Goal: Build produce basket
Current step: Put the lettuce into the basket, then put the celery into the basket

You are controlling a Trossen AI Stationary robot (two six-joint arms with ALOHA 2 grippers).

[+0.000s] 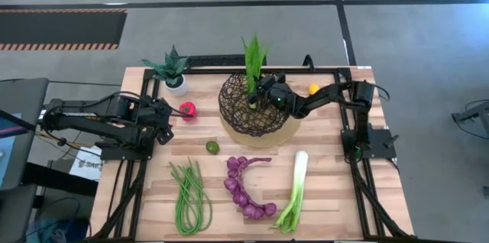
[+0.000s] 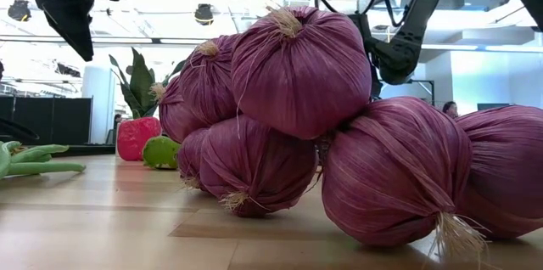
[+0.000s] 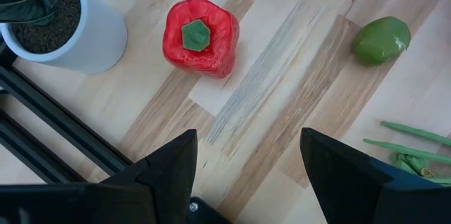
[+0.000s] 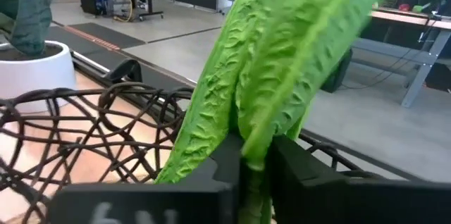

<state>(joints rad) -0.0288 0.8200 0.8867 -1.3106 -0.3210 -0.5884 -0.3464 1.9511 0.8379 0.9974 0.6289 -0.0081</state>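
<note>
Right gripper [image 1: 263, 92], clamping the leafy stalks [image 1: 254, 56], is placing them in the basket [image 1: 237, 113]; next, release. Left gripper [image 3: 246, 175] is hovering part-open at nine o'clock.

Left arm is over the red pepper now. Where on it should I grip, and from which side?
Come straight down on the red pepper with the open left gripper. It stands upright, stem up, so pinch across its blocky sides, below the stem.
</note>
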